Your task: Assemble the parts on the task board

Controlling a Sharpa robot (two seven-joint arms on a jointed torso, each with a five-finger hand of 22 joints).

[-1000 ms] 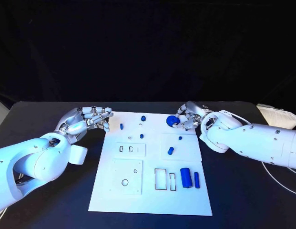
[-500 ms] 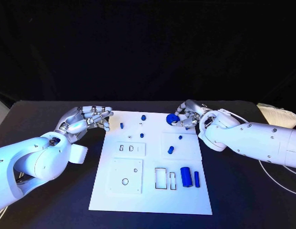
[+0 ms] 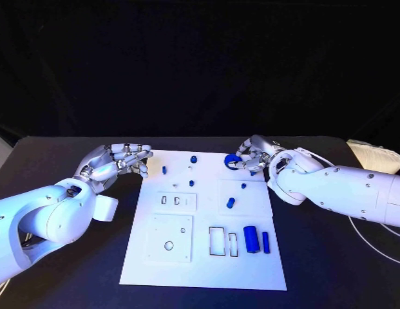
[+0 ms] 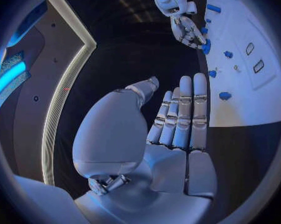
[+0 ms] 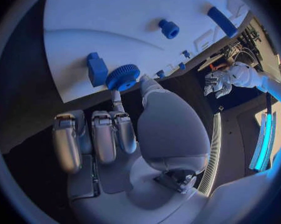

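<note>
The white task board [image 3: 204, 264] lies mid-table with several small blue parts on it. My right hand [image 3: 256, 156] is at the board's far right edge and pinches a blue gear [image 3: 230, 159] between thumb and finger; in the right wrist view the gear [image 5: 123, 76] hangs just above the board beside a blue block [image 5: 97, 68]. My left hand [image 3: 118, 161] hovers at the board's far left corner, and in the left wrist view its fingers [image 4: 180, 114] are stretched out with nothing in them. A blue cylinder [image 3: 251, 238] and a blue bar [image 3: 266, 241] lie near the right front.
The board has rectangular slots [image 3: 223, 241] and a round hole [image 3: 168, 245] on raised plates. Small blue pegs [image 3: 193, 158] stand near its far edge. A pale bundle [image 3: 376, 154] and a white cable [image 3: 386, 238] lie on the black table to the right.
My right hand has kept the gear almost where it was. The left hand has stayed where it was.
</note>
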